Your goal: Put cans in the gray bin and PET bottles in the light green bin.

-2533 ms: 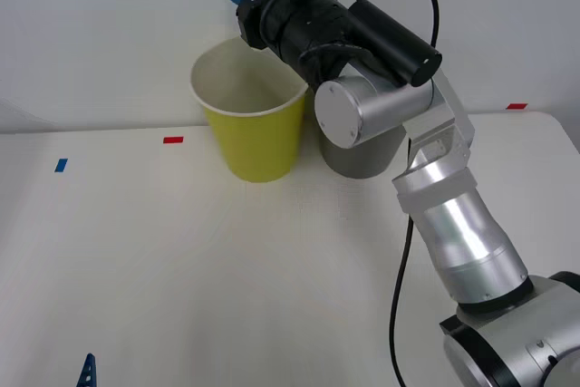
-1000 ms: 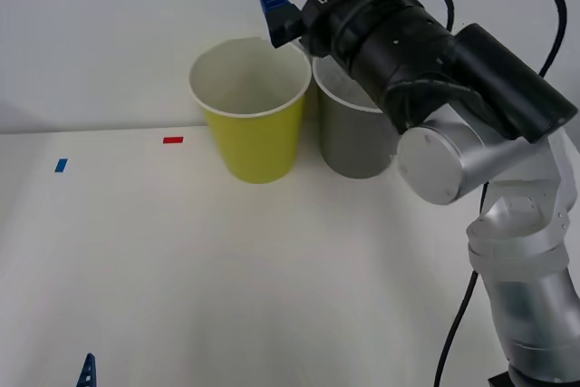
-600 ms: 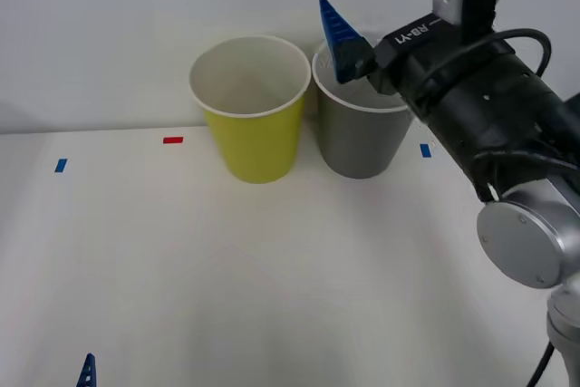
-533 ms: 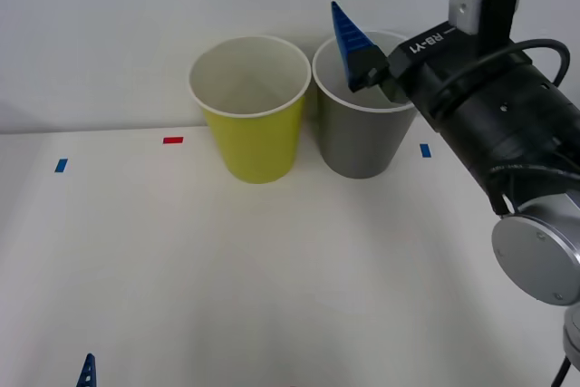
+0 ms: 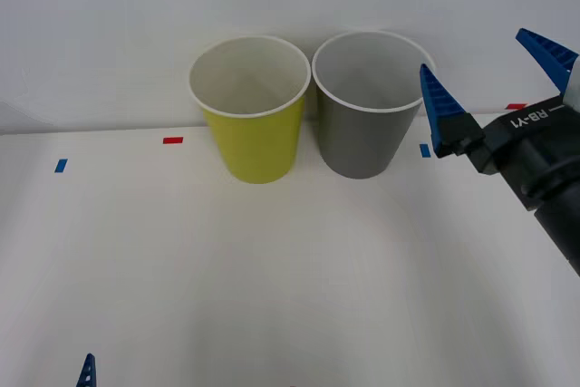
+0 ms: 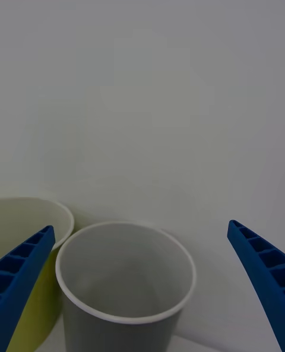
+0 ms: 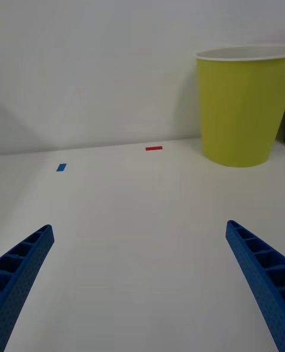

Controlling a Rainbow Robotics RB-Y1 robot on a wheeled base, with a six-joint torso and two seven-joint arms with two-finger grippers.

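Note:
The light green bin [image 5: 251, 115] and the gray bin [image 5: 366, 111] stand upright side by side at the back of the white table [image 5: 272, 269], almost touching. My right gripper [image 5: 494, 79] is open and holds nothing; it hangs to the right of the gray bin, a little nearer to me. Its wrist view looks down at the gray bin [image 6: 122, 292], with the light green bin [image 6: 32, 221] beside it. My left gripper [image 7: 138, 226] is open well above the near left of the table, facing the light green bin [image 7: 240, 111]. The cans and PET bottles are out of view.
A white wall rises right behind the bins. Small tape marks lie on the table: a red mark [image 5: 172, 140], a blue mark [image 5: 60, 165], another blue mark [image 5: 425, 149] and a red mark [image 5: 517, 106]. A tip of the left finger [image 5: 86, 373] shows at the near edge.
The right arm held a clear bottle above the light green bin, then showed open and bare. It has since drawn back to the right, uncovering both bins. The left arm stayed put.

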